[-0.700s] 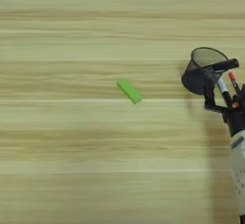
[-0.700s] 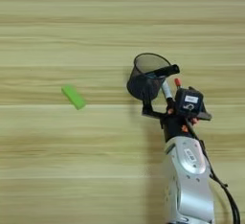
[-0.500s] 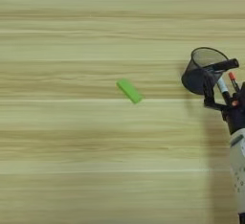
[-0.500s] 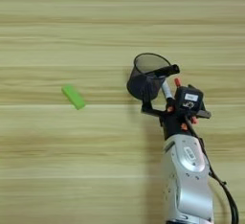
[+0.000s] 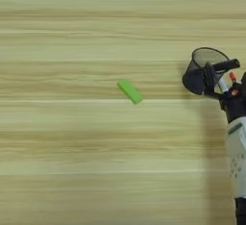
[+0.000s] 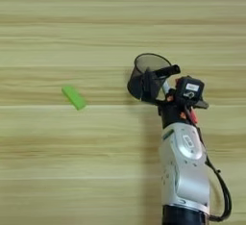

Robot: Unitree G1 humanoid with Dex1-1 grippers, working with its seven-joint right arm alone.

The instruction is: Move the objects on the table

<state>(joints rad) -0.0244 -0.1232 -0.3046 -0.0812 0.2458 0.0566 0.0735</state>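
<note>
The dark wire-mesh pen cup (image 6: pixel 142 71) stands on the light wooden table (image 6: pixel 57 36), right of centre. My right gripper (image 6: pixel 159 88) is at the cup's right side, open by the white-barrelled marker (image 6: pixel 166 87). The marker slants up to the right, and its black cap (image 6: pixel 166 71) lies over the cup's right rim. In the left eye view the cup (image 5: pixel 202 68) and the marker's cap (image 5: pixel 226 65) sit close to the right edge. The silver forearm (image 6: pixel 185 166) rises from the bottom edge. The slim all-black marker is out of view.
A small bright green block (image 5: pixel 129 91) lies flat on the table well to the left of the cup, also seen as the green block (image 6: pixel 74 97) in the right eye view.
The gripper has edged forward and slightly left, while the marker and its black cap have stayed put. The cup and the green block have stayed put.
</note>
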